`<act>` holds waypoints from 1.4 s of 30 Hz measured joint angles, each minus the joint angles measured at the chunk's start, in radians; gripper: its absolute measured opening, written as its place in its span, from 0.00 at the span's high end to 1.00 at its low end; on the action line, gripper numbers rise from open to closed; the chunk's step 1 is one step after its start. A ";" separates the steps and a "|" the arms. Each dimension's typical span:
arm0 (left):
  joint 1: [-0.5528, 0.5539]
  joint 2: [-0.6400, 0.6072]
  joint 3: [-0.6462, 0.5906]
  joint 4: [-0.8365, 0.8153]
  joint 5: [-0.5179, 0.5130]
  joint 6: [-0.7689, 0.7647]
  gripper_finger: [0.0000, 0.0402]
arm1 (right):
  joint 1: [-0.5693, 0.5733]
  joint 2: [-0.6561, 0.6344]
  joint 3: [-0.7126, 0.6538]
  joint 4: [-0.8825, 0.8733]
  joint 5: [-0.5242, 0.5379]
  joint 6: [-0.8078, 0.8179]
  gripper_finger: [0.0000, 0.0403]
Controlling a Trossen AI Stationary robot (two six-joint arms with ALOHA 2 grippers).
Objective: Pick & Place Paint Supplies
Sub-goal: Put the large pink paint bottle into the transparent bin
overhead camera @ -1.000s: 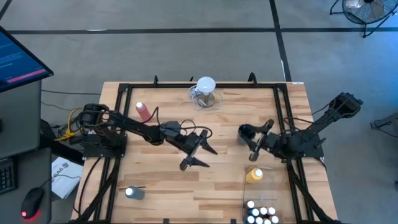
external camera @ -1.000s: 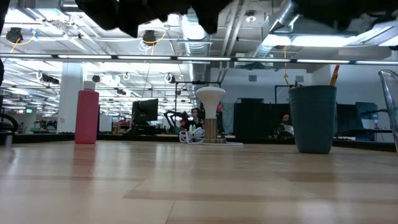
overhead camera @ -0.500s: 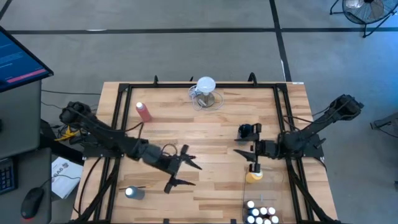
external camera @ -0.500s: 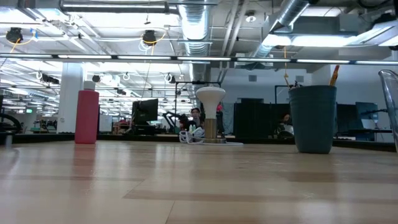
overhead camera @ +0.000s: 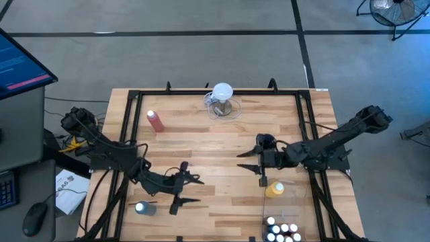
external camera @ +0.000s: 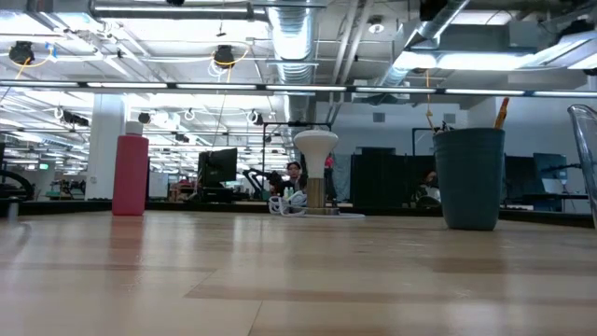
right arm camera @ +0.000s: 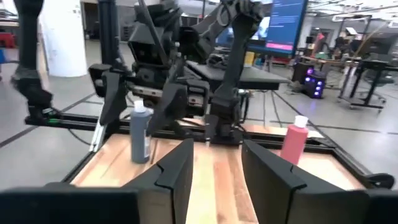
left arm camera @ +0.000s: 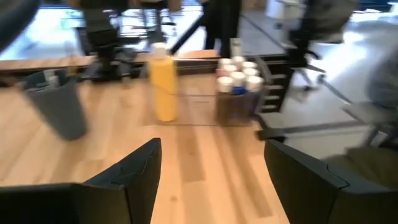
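Left end effector [overhead camera: 180, 191] open, wooden table [overhead camera: 222, 141], open-plan room

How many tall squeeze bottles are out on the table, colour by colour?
Yellow squeeze bottle: 1
Pink-red squeeze bottle: 1
Blue squeeze bottle: 1
Total: 3

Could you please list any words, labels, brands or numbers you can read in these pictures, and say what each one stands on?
None can be read.
Monitor beside the table: lines of text, too small.
Screen in the right wrist view: text, too blurred.
Pink-red squeeze bottle and yellow squeeze bottle: no label legible.
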State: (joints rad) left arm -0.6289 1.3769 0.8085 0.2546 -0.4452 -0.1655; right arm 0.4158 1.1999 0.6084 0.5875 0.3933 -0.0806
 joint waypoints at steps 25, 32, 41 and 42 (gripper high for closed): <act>0.089 -0.611 -0.310 -0.166 -1.050 -0.168 0.46 | -0.179 0.000 0.031 -0.080 -0.004 -0.042 0.69; 0.229 -0.699 -0.281 -0.166 -0.965 0.143 0.56 | -0.183 0.000 0.031 -0.105 -0.004 -0.031 0.69; 0.247 -0.716 -0.130 -0.192 -0.787 0.343 0.55 | -0.188 0.000 0.031 -0.103 -0.002 -0.031 0.69; 0.242 -0.716 -0.129 -0.208 -0.756 0.330 0.55 | -0.190 -0.001 0.031 -0.107 -0.002 -0.026 0.69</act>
State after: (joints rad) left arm -0.3864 0.6605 0.6792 0.0463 -1.2015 0.1644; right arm 0.2260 1.1992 0.6395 0.4804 0.3912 -0.1066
